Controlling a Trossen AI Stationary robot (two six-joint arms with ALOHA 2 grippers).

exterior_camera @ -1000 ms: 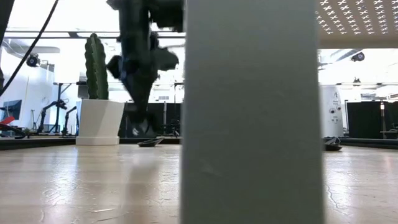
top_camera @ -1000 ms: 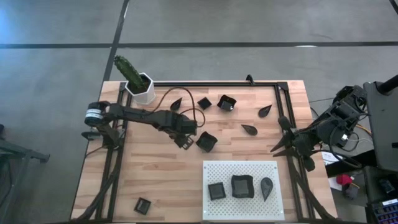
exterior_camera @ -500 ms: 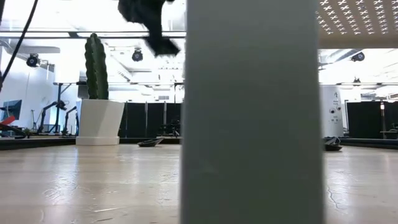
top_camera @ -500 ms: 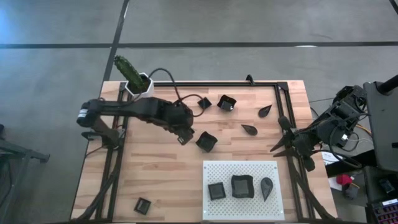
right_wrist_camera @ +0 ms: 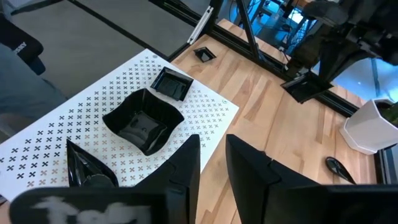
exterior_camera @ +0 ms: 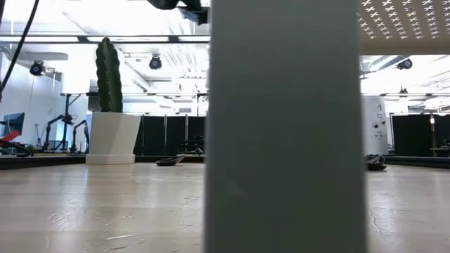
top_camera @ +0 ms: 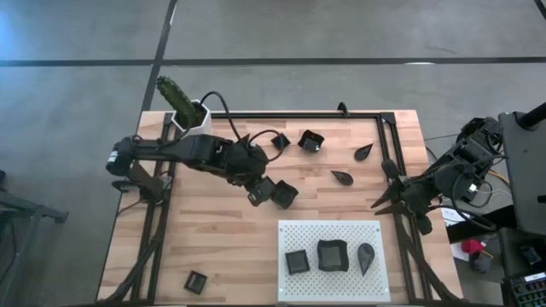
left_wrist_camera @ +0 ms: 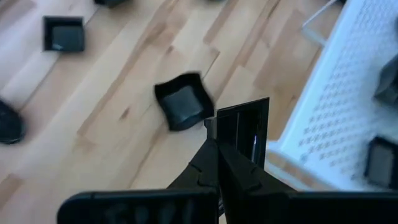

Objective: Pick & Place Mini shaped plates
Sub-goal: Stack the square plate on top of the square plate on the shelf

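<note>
My left gripper [top_camera: 258, 193] pressed together, pinching small square plate [left_wrist_camera: 243, 128] by its edge, plate hanging on edge above table. White perforated board [top_camera: 331, 226] lies just ahead toward my right, three plates already on it. Wavy-edged plate [top_camera: 284, 194] just beside gripper. My right gripper [top_camera: 381, 201] waits at table's right edge, fingers slightly parted, empty.

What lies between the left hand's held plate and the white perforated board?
In the high view, a wavy-edged plate sits on the wood right beside the left hand, which grips a square plate. Beyond it, bare wood runs to the white perforated board.
</note>
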